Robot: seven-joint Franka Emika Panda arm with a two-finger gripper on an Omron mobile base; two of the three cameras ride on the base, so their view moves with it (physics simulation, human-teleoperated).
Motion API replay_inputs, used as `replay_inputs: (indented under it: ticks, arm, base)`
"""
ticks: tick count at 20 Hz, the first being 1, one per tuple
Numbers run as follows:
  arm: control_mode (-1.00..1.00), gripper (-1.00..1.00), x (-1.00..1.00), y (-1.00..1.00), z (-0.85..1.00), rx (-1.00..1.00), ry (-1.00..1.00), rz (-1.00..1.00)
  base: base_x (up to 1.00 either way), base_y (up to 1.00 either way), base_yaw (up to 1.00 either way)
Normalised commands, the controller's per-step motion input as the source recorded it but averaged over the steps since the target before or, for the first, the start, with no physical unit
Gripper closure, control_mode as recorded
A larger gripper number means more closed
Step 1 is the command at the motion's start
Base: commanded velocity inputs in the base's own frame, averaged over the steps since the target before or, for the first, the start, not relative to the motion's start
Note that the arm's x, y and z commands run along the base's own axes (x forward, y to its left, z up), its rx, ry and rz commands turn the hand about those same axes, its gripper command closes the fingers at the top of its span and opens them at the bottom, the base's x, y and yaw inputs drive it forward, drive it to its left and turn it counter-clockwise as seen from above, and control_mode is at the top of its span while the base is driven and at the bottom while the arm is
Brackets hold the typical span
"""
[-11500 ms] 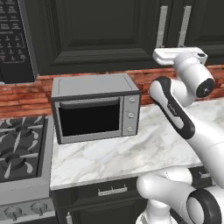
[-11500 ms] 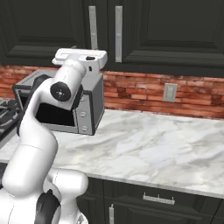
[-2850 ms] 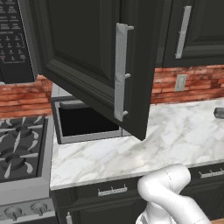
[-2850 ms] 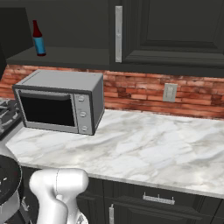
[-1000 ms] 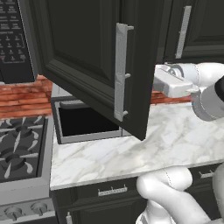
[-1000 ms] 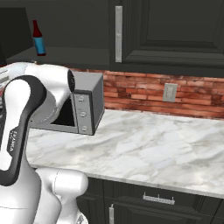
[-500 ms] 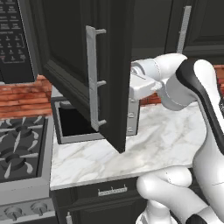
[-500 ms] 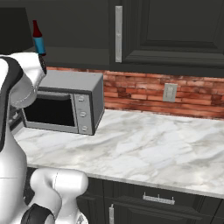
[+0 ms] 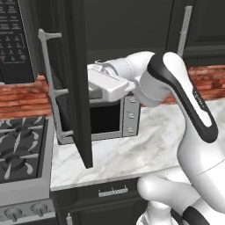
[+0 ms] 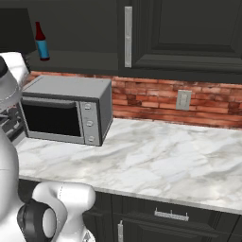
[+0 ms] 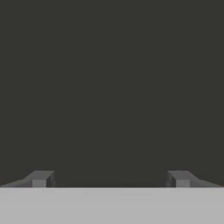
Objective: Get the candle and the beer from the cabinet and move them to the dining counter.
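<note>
The beer, a slim dark bottle with a blue label, stands on the shelf inside the open cabinet. The candle is out of view, and so is the dining counter. The cabinet's left door stands swung out, edge-on to the left base view, with its long silver handle on the far side. My gripper is pressed close against the door's inner face, above the door's bottom edge. In the hand view the gripper is open, its fingertips wide apart, with nothing between them, facing a flat dark surface.
A silver toaster oven sits on the marble counter under the cabinet. A gas stove lies to the left and a black microwave hangs above it. The right cabinet door is shut. A wall outlet is on the brick backsplash.
My hand has swept left against the cabinet door's inner face, and the door has swung further open to the left. The gripper stays open.
</note>
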Motion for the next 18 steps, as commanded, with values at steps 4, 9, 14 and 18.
replay_inputs:
  ticks: [4,9,14,18]
  arm:
    - [-1.00,-1.00,0.00,0.34,0.00,-0.01,-0.04,0.01]
    - [-1.00,-1.00,0.00,0.47,0.00,-0.01,-0.01,0.00]
    - [-1.00,-1.00,0.00,0.50,0.00,0.00,0.00,0.00]
    - [-1.00,-1.00,0.00,0.25,0.00,-0.01,-0.02,0.00]
  base:
    - [0.00,0.00,0.00]
    - [0.00,0.00,0.00]
    - [0.00,0.00,0.00]
    - [0.00,0.00,0.00]
